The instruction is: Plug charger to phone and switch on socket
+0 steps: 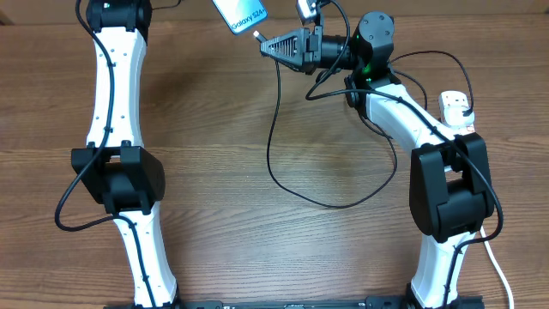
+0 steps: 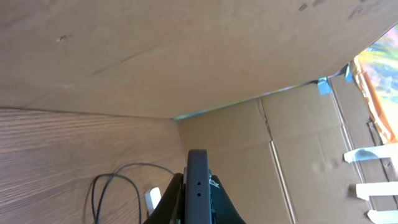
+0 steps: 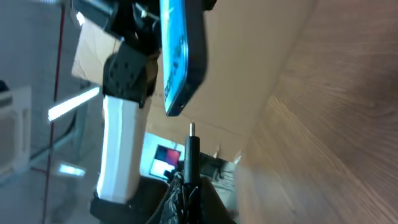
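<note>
1. Left fingers (image 2: 168,210) are clamped on the phone (image 1: 241,12) - it is held up off the bench (image 1: 257,249) at the far edge, its blue screen facing the overhead camera.
2. Right fingers (image 1: 287,47) are pinched tight on the charger (image 3: 191,155), just behind its small plug tip, which pokes out toward the phone.
3. Seen from the right wrist, the tip sits right under the phone's end - close, with a sliver of gap showing.
4. The charger's black cable drops from the right fingers and loops loosely across the middle of the bench.
5. The socket (image 1: 455,106) lies at the right side, partly behind the right arm, well apart from both pairs of fingers.
</note>
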### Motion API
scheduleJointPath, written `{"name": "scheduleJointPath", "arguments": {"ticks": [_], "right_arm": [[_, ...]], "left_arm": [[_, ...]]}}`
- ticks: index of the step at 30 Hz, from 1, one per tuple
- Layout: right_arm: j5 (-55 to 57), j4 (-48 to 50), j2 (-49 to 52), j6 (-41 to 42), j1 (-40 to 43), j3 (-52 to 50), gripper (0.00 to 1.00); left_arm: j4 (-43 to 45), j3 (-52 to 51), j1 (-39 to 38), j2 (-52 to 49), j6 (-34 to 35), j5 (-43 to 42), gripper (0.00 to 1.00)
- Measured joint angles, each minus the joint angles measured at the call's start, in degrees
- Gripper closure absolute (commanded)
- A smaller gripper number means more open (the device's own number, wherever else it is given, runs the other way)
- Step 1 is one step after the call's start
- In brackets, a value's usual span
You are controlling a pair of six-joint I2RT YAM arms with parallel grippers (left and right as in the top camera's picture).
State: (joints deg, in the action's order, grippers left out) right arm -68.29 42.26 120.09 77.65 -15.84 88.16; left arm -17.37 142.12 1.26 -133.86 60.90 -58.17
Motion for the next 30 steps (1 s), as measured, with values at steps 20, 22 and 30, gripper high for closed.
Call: {"name": "scheduleJointPath", "arguments": {"ticks": [20,22,30], "right_arm": [[4.7,5.6,0.0,13.4,0.0,0.1,0.96],[5.7,4.4,0.0,13.6,0.0,0.1,0.96],[7.1,10.4,-0.1,13.8,0.0,0.1,0.96]], "left_arm": [[0.0,0.0,0.0,-0.2,5.1,3.4,0.96],[0.0,0.0,0.0,-0.2,5.5,3.7,0.96],[0.0,0.0,0.0,-0.2,6.6,4.0,0.96]]}}
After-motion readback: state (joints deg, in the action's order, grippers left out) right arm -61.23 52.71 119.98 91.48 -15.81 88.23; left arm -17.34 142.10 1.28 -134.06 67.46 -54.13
